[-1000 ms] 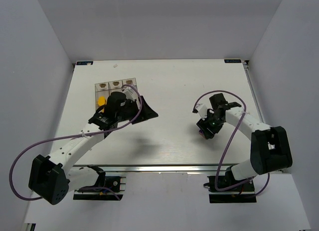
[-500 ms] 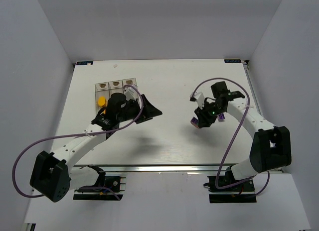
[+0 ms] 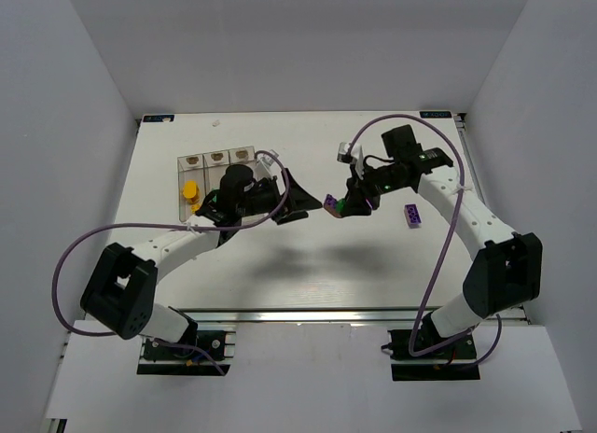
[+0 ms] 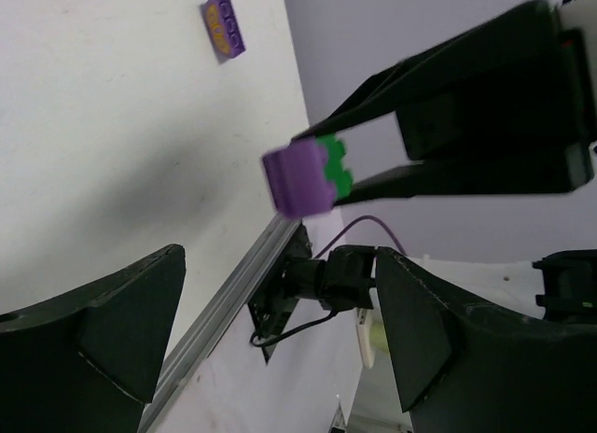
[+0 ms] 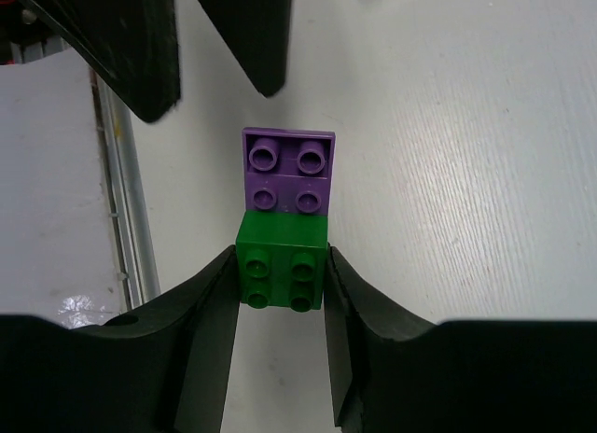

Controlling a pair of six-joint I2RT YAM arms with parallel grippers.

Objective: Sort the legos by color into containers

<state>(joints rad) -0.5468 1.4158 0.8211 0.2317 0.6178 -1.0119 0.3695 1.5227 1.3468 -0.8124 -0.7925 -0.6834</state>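
My right gripper [image 5: 280, 298] is shut on a green lego [image 5: 282, 262] that has a purple lego [image 5: 287, 172] stuck to its far end, and it holds the pair above the table's middle [image 3: 341, 206]. My left gripper [image 3: 300, 200] stands open just left of the pair, its fingers [image 5: 140, 41] facing it. In the left wrist view the purple lego [image 4: 298, 178] hangs in front of my open left gripper [image 4: 280, 340]. Another purple lego [image 3: 411, 215] lies flat on the table at the right. The containers [image 3: 216, 164] stand at the back left, with a yellow lego [image 3: 190, 189] in the leftmost one.
White walls close in the table [image 3: 308, 256] on three sides. A metal rail [image 3: 308, 314] runs along the near edge. Purple cables loop above both arms.
My right arm lifted the joined green and purple legos and carried them left to the table's middle. My left gripper swung right from the containers toward them and opened wider.
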